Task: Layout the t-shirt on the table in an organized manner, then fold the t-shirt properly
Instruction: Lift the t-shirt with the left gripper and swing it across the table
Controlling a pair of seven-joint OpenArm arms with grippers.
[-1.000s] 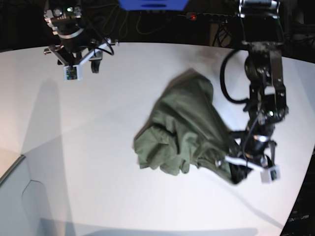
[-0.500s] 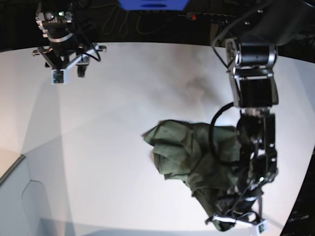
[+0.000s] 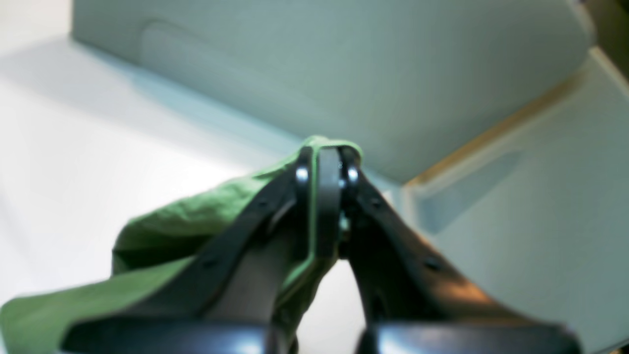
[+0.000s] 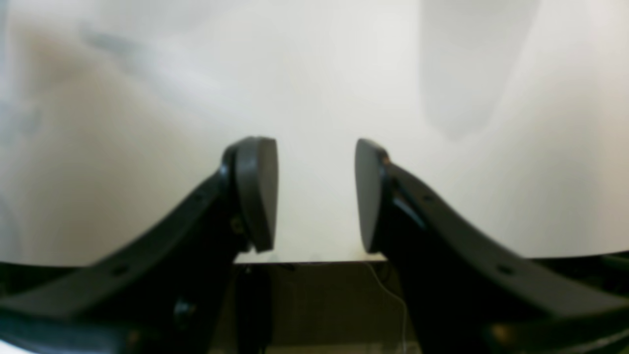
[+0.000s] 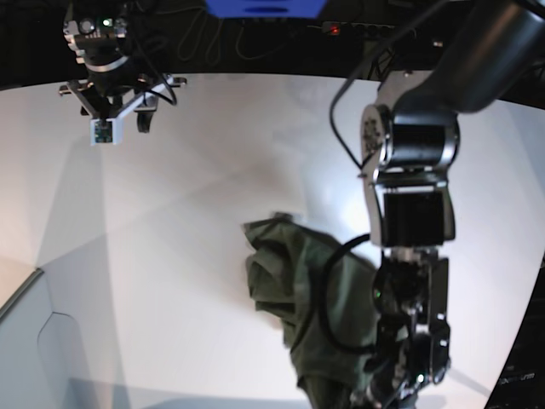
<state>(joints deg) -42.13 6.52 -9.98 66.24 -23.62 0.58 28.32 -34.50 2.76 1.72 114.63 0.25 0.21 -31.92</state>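
Observation:
The olive-green t-shirt (image 5: 311, 302) lies bunched and wrinkled on the white table (image 5: 170, 239), right of centre near the front edge. My left gripper (image 3: 324, 164) is shut on a fold of the shirt (image 3: 196, 216), which drapes back under its fingers. In the base view this arm (image 5: 409, 213) reaches down over the shirt to the picture's bottom edge. My right gripper (image 4: 317, 191) is open and empty, hovering over bare table (image 4: 314, 73) near the far left edge. It also shows in the base view (image 5: 115, 106). The shirt's white mark is hidden.
A grey lower panel (image 5: 34, 358) sits beyond the table's front left edge and also shows in the left wrist view (image 3: 368, 64). Cables and a power strip (image 5: 341, 30) run behind the table, next to a blue object (image 5: 264, 7).
My left arm has swung toward the table's front edge, dragging the shirt with it from the middle right. The right gripper shifted slightly left, then held still.

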